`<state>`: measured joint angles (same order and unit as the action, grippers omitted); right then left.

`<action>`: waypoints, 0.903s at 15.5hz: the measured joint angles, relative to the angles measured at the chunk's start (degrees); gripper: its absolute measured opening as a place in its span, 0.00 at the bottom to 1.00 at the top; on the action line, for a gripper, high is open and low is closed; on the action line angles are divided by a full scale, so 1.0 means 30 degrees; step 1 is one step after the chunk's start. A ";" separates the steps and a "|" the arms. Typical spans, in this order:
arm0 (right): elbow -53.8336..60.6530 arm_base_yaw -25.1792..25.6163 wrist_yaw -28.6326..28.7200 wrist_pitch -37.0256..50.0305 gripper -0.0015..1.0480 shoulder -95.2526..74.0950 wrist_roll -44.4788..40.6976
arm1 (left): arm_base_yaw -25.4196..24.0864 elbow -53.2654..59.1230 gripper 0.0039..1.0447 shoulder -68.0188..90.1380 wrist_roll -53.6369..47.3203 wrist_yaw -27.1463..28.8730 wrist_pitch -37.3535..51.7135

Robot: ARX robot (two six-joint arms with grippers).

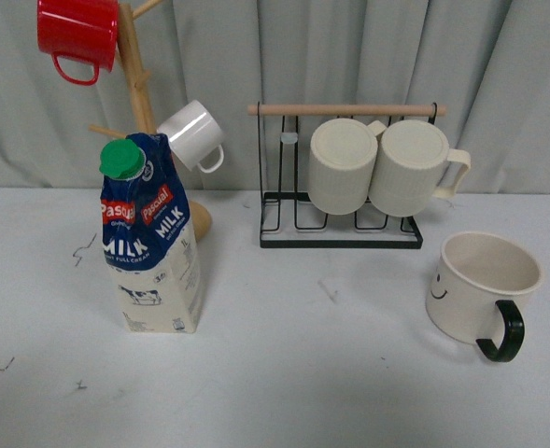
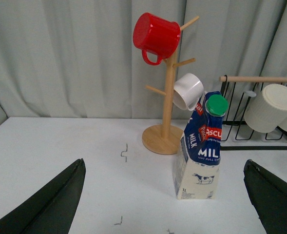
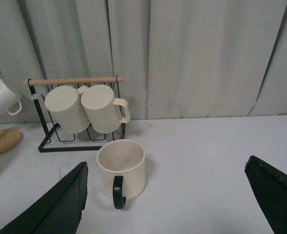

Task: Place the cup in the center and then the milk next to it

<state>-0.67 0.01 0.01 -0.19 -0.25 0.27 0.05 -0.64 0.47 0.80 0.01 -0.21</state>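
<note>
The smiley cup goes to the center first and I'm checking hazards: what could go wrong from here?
The cup sits close to the wire rack with ribbed mugs; a wide approach could bump them. The tall milk carton stands just in front of the mug tree and might tip if gripped high.

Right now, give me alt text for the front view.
A blue and cream milk carton stands at left on a white table, and a wide cream smiley mug with a black handle sits at right. Behind them, a wooden mug tree holds a red mug and a white mug; a wire rack holds two ribbed cream mugs.
</note>
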 joint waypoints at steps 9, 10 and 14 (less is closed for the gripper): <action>-1.1511 -0.0947 -0.2127 0.0495 0.94 -2.2476 0.3534 | -0.0007 0.0000 0.94 0.0000 -0.0007 0.0000 0.0000; -1.3245 -0.1013 -0.1814 0.0131 0.94 -2.4334 0.3985 | -0.0007 0.0000 0.94 0.0000 -0.0007 0.0000 0.0000; -1.8411 -0.0736 -0.0998 -0.2623 0.94 -3.1153 0.5617 | -0.0007 0.0000 0.94 0.0000 -0.0007 0.0000 0.0007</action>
<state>-55.90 -2.20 -2.98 -8.05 -93.71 17.12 0.03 -0.64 0.47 0.78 0.01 -0.19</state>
